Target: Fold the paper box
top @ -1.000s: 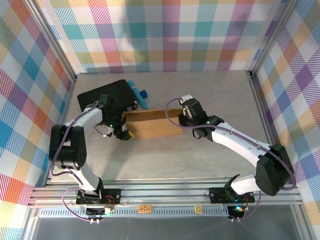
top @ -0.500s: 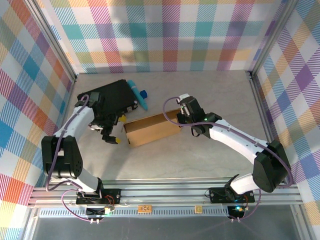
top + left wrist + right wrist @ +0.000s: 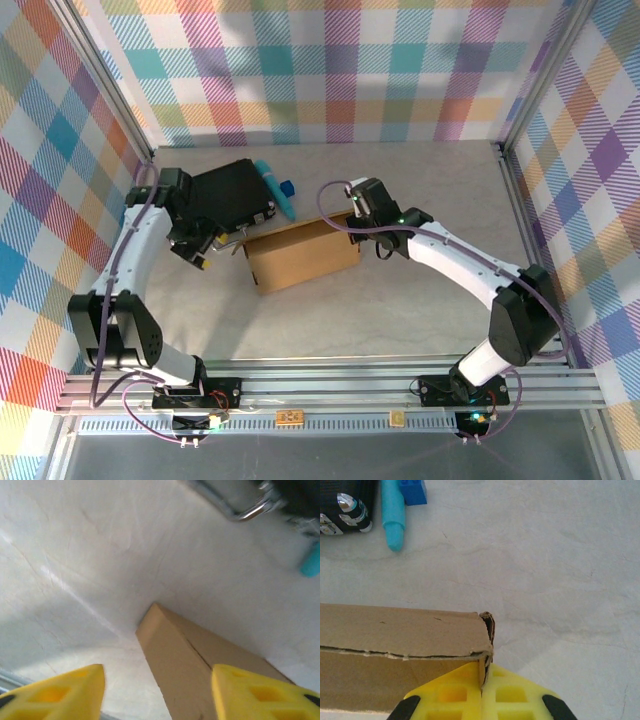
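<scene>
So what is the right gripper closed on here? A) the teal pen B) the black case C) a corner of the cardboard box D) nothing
C: the right wrist view shows the right gripper pinching the thin edge at a corner of the paper box.

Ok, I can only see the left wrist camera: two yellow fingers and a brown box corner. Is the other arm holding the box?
Observer: Yes. The right gripper is shut on the paper box, pinching its wall at the far right corner.
Operator: What's the blue bit in my top corner?
Observer: A teal pen, lying beside a small blue block.
Operator: Are my fingers touching the box?
Observer: No. From above, the left gripper sits open to the box's left, apart from it, by the black case.
</scene>
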